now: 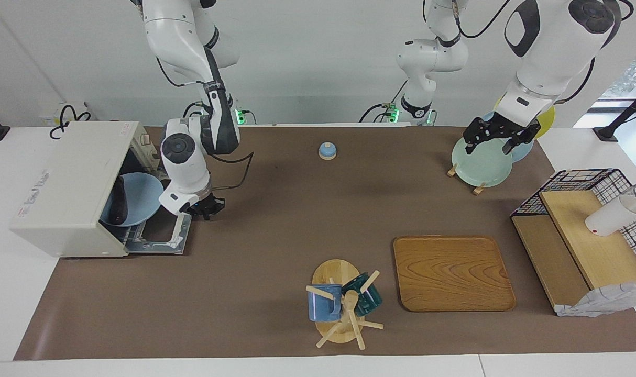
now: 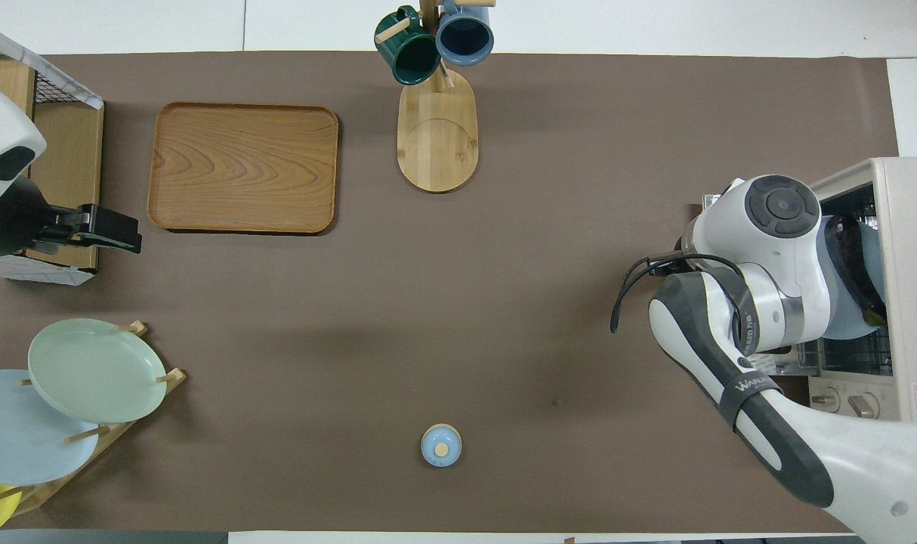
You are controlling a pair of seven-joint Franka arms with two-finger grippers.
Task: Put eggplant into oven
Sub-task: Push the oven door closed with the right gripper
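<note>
already the boxy off-white toaster oven holds a pale blue plate bearing the slender dark purple eggplant. my right gripper, shut and empty, hangs by the lowered door's edge; i judge it should hook under that door and lift slowly. my left gripper waits wide open high over the table.

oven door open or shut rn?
Open. The oven door lies flat on the table; the eggplant rests on a blue plate inside.
</note>
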